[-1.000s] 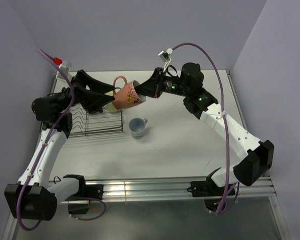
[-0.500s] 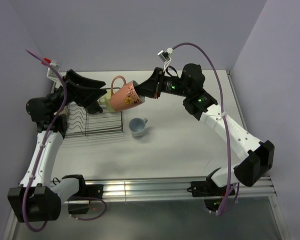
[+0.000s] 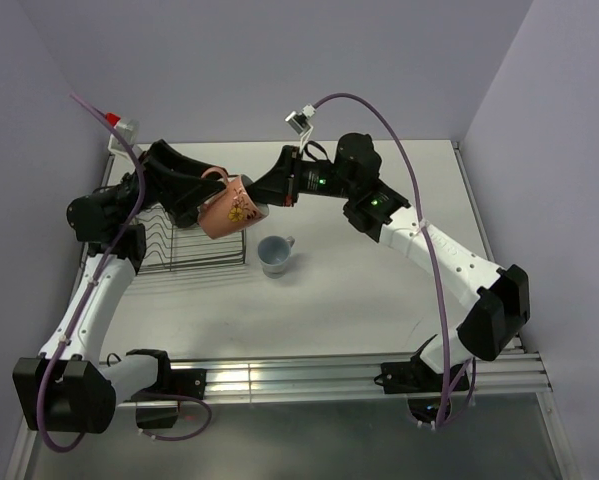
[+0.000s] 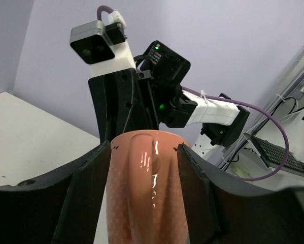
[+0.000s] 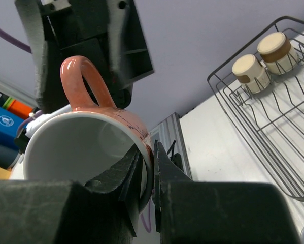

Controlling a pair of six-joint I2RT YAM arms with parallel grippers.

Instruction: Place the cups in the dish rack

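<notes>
Shifted leftward since the earlier frame: one pink cup (image 3: 229,208), flower-patterned, is hanging above the dish rack (image 3: 194,252)'s right edge; one light blue mug (image 3: 275,254) is standing beside it. Left wrist: the left gripper (image 4: 145,147) is flanking the cup with spread fingers, grip indeterminable. Right wrist: the right gripper (image 5: 146,148) is pinching its rim; two brown cups (image 5: 249,71) are sitting in the rack.

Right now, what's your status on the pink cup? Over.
Right claw pinches pink cup rim, midair by dish rack. Left claw straddles cup body, grip unconfirmed. Blue cup sits on table beside rack, not blocking.

Two brown cups (image 5: 250,71) block one dish rack (image 3: 179,248) corner; nearer rows open
</notes>
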